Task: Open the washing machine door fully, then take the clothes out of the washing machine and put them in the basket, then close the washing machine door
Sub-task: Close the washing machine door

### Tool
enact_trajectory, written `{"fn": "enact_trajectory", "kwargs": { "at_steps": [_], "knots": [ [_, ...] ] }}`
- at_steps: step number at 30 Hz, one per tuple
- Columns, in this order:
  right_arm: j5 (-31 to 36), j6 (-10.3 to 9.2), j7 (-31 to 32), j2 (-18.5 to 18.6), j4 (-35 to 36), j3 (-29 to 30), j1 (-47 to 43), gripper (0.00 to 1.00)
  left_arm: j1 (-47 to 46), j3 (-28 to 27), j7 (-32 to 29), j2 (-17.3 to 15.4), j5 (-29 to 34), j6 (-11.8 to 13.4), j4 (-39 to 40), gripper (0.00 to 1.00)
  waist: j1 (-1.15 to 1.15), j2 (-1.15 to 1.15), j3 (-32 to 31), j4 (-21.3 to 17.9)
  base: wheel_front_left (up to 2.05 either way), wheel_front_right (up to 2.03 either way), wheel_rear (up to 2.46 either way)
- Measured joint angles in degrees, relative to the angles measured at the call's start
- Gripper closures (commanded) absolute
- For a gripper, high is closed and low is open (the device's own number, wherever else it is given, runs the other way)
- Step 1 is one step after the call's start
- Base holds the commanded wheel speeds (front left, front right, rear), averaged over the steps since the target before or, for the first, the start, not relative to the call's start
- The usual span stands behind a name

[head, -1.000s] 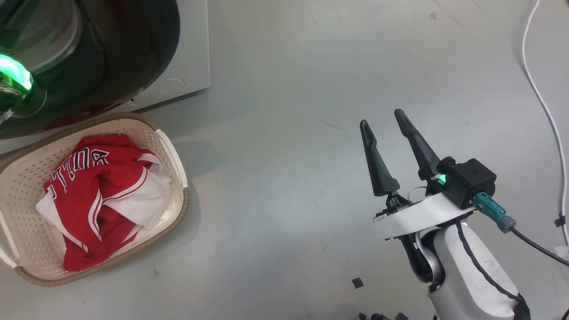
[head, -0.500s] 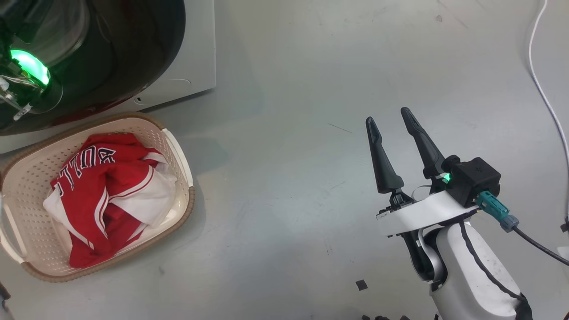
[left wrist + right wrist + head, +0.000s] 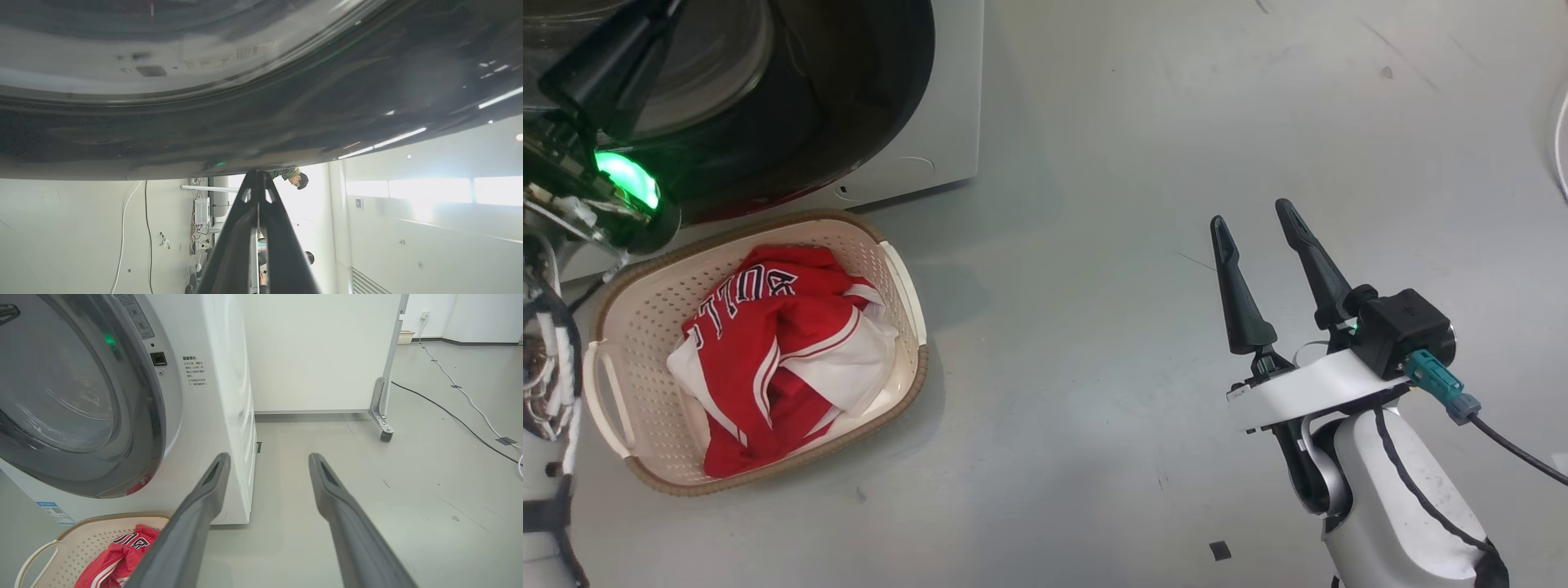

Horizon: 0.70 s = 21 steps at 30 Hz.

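Observation:
The washing machine (image 3: pixel 212 416) stands white at the left, and its door (image 3: pixel 81 396) lies against the front; I cannot tell if it is latched. In the left wrist view my left gripper (image 3: pixel 257 176) is shut with nothing in it, its tip touching the door's glossy black ring (image 3: pixel 286 122). The left wrist (image 3: pixel 625 175) glows green beside the door (image 3: pixel 849 106). The basket (image 3: pixel 903 278) sits on the floor below the door and holds the red and white clothes (image 3: pixel 768 351). My right gripper (image 3: pixel 1250 212) hangs open and empty over bare floor, well right of the basket.
A white panel on castors (image 3: pixel 382 428) stands behind the machine, at its right. Cables (image 3: pixel 453 416) run across the grey floor at the far right. Small dark scraps (image 3: pixel 1219 550) lie near my right arm. The basket (image 3: pixel 45 551) and clothes (image 3: pixel 118 555) show beside the right gripper (image 3: pixel 269 457).
The whole head view has shifted right, so the camera has moved. The left wrist has dropped a little beside the door. The right gripper stays open, and the clothes lie unchanged in the basket.

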State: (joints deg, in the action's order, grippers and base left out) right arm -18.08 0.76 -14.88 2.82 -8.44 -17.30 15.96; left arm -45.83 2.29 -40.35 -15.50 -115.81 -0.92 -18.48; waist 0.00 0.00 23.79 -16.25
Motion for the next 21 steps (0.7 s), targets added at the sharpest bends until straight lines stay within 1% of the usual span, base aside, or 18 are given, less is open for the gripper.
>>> {"fn": "enact_trajectory", "kwargs": {
  "at_steps": [2,3,4,5,6,7,8,11,12,18,21],
  "knots": [
    [0.1,0.0,0.0,0.0,-0.4,0.1,0.0,0.0,2.0,-0.3,0.2,0.2,0.0,-1.6,-0.7,1.0,0.0,0.0,-0.6,0.8,0.0,0.0,0.0],
    [0.1,0.01,0.0,0.0,-0.6,0.2,-0.1,0.0,3.1,-0.7,0.7,0.6,-0.1,-2.4,-1.1,0.95,0.0,0.0,-0.9,1.1,0.0,0.0,0.0],
    [0.1,0.01,0.0,0.0,-0.7,0.3,-0.1,0.0,4.1,-0.9,0.7,0.8,-0.1,-3.1,-1.3,0.76,0.0,0.0,-1.2,1.5,0.0,0.0,0.0],
    [0.1,0.1,0.0,0.0,-0.9,0.4,-0.1,0.0,5.3,-0.8,0.7,1.0,0.0,-3.8,-1.4,0.46,0.0,0.0,-1.6,1.9,0.0,0.0,0.0],
    [0.1,0.1,0.0,0.0,-1.0,0.4,-0.2,0.0,6.4,-0.8,0.8,1.3,0.0,-4.0,-1.5,0.04,0.0,0.0,-1.9,2.3,0.0,0.0,0.0],
    [0.1,0.11,0.0,0.0,-1.2,0.5,-0.3,0.0,7.4,-0.7,0.9,1.7,0.0,-4.3,-1.5,0.0,0.0,0.0,-2.3,2.6,0.0,0.0,0.0],
    [0.1,0.15,0.0,0.0,-1.3,0.5,-0.4,0.0,8.6,-0.5,1.2,1.8,0.6,-5.0,-1.4,0.0,0.0,0.0,-2.7,3.0,0.0,0.0,0.0],
    [0.1,0.19,0.0,0.0,-1.9,0.6,-1.3,0.0,12.1,-0.9,2.8,1.9,2.8,-5.7,-1.3,0.0,0.0,0.0,-4.1,4.0,0.0,0.0,0.0],
    [0.2,0.19,0.0,0.0,-2.2,1.0,-1.9,0.0,14.3,-1.7,4.2,2.3,3.6,-6.0,-1.3,0.0,0.0,0.0,-5.0,4.6,0.0,0.0,0.0],
    [1.1,0.37,0.0,0.0,-3.6,1.9,-3.7,0.0,21.2,-2.9,7.3,4.9,4.3,-6.0,-0.3,0.0,0.0,0.0,-8.0,6.5,0.0,0.0,0.0],
    [1.2,0.88,0.0,0.0,-4.4,2.0,-4.9,0.0,25.1,-4.0,9.3,5.8,5.1,-6.0,0.3,0.0,0.0,0.0,-9.6,7.4,0.0,0.0,0.0]
  ]
}}
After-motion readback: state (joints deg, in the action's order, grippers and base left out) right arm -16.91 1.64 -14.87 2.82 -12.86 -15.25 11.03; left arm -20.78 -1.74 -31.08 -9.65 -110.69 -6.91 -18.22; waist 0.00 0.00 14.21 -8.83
